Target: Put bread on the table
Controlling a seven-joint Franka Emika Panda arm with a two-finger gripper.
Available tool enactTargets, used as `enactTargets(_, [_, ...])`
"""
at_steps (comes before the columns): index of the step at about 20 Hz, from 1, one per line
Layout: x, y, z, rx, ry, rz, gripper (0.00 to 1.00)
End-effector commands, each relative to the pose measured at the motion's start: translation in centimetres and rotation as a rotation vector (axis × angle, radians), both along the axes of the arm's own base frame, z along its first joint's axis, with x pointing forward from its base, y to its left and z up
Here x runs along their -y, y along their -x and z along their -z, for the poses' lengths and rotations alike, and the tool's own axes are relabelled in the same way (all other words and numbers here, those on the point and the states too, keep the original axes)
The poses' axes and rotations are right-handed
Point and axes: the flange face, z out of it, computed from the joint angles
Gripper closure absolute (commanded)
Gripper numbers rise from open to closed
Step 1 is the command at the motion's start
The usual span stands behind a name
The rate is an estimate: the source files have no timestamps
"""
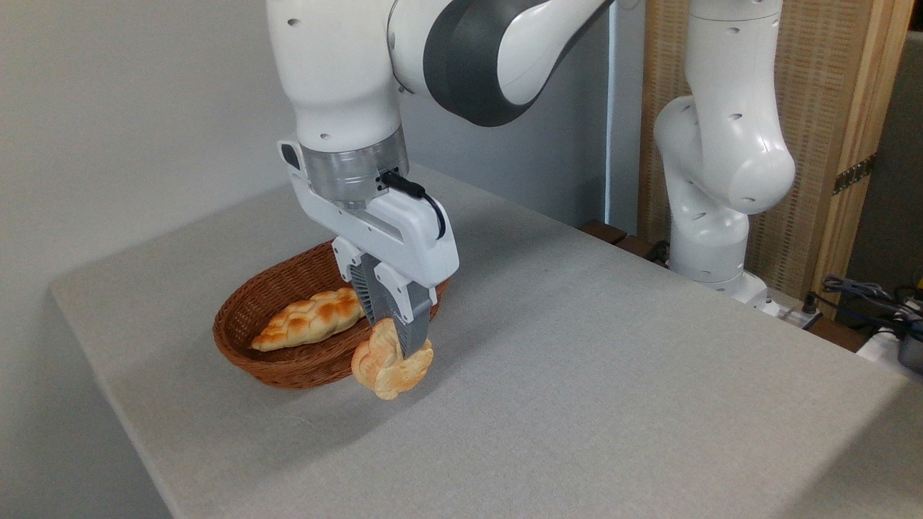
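Here, a broad counter (pixel 577 375) topped in light grey, fabric-textured cloth, corners rounded, running from 9 o'clock down toward 4 o'clock. Behind, a plain pale wall (pixel 130 108) on the left; at 2 o'clock, a woven straw-coloured panel (pixel 829 94) in a light wood frame. Dark cables (pixel 865 292) heaped at 3 o'clock, just off the counter's far edge.

Standing at 2 o'clock beyond that edge, the arm's base (pixel 721 180): glossy white, bulbous joints, smooth shells. Reaching across the top of the view, a white link with a dark grey band, then a brushed metal ring, then the boxy white hand with a black cable looped at its side.

Pointing downward near the centre, the jaws (pixel 399 339), pinching the bread (pixel 391 362) from either side. Grey ribbed fingers (pixel 412 337) pressed on the upper part of the bun. Held on edge, lobed and flower-like, pale golden with browner toasted patches, matte crust. Placed just outside the basket's rim at its 4 o'clock side, low over the counter; cannot tell whether touching the cloth or hanging just clear. Soft shadow on the grey beneath.

At 9 o'clock of the bread, the basket (pixel 288 364): oval, brown wicker, tightly woven, partly hidden behind the hand. Lying inside, the loaf (pixel 310 326): long, braided, pointed ends, shiny golden with orange-brown ridges, slanting from lower left to upper right.
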Motion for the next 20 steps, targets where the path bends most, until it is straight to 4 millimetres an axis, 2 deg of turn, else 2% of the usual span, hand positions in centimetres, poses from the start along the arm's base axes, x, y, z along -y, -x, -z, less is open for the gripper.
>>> enactTargets(1, [0.0, 0.0, 0.0, 0.001, -0.016, 0.013, 0.0])
enactTargets(8, [0.4, -0.1, -0.1, 0.003, -0.016, 0.021, 0.0])
enactTargets(12, [0.9, -0.1, -1.1, 0.028, -0.013, 0.039, 0.0])
enactTargets(15, [1.5, -0.6, -5.0, 0.105, -0.006, 0.05, 0.0])
enactTargets(20, [1.7, -1.2, -8.6, 0.182, -0.007, 0.054, 0.0])
